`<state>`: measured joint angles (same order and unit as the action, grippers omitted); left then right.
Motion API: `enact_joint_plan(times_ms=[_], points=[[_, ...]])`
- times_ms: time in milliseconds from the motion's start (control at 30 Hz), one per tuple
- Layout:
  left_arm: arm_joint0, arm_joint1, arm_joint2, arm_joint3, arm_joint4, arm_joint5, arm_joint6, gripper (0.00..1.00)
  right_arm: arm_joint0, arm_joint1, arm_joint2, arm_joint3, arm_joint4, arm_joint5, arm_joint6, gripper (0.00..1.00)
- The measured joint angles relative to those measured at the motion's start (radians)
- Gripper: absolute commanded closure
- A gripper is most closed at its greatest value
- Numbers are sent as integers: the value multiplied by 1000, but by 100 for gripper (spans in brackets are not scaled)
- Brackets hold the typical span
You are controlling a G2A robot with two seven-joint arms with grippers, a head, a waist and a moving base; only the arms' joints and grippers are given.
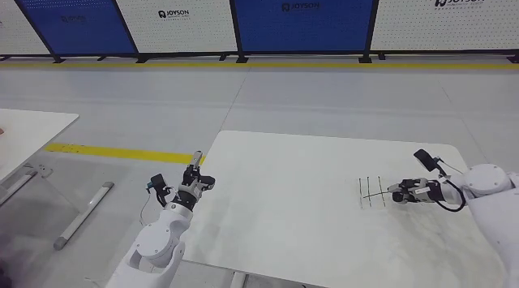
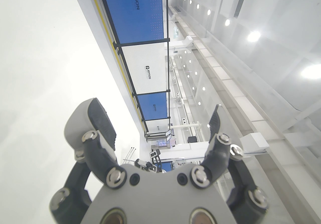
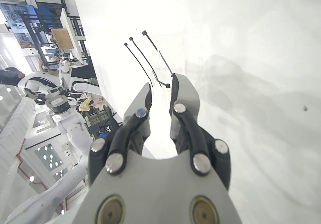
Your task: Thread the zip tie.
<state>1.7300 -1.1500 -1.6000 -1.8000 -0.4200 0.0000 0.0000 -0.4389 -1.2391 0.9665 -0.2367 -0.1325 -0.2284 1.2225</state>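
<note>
Left arm: the left gripper (image 2: 156, 112) (image 1: 195, 178) is held at the near left edge of the tabletop (image 1: 284, 207), well apart from the zip ties. Its fingers (image 2: 102, 119) are spread wide and nothing is held between them.
Right arm: the right gripper (image 3: 161, 81) (image 1: 395, 194) is held low over the right part of the tabletop, pointed at the zip ties. Its fingers (image 3: 174, 92) are parted by a narrow gap and are not closed on anything.
Crossing tie: a fourth zip tie (image 3: 167, 85) (image 1: 375, 197) is laid across the other three. Its head is seen just beyond the gap between the right fingers; contact with them cannot be told.
Parallel ties: three black zip ties (image 3: 131, 38) (image 1: 370, 188) are laid side by side on the tabletop just beyond the right gripper, heads at the far end. The tail of one is reached by a right fingertip.
Side table: a second white table (image 1: 24, 130) is seen to the left, well apart.
Floor: a yellow line (image 1: 122, 153) is marked on the grey floor (image 1: 243, 97).
Background: blue and white perforated panels (image 1: 304, 4) are stood in a row farthest away.
</note>
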Motion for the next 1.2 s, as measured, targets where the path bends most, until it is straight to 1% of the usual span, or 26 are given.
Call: enact_joint_plan(times_ms=[67,100,167,367,567,700,867,1067,1200], points=[[0,0,0,0,0,0,0,0,2,-2,-1,2,-2,3,-1,92],[0,0,0,0,0,0,0,0,4,-3,-2,4,-3,4,-1,98],[0,0,0,0,0,0,0,0,5,-4,-3,8,-4,5,-1,100],[0,0,0,0,0,0,0,0,10,-4,-1,22,-5,-2,-2,100],[0,0,0,0,0,0,0,0,7,5,16,30,20,-44,14,100],[0,0,0,0,0,0,0,0,4,15,33,30,46,-76,40,100],[0,0,0,0,0,0,0,0,1,26,47,26,67,-90,68,100],[0,0,0,0,0,0,0,0,-5,40,71,21,109,-111,126,100],[0,0,0,0,0,0,0,0,-15,50,86,-1,134,-112,159,100]])
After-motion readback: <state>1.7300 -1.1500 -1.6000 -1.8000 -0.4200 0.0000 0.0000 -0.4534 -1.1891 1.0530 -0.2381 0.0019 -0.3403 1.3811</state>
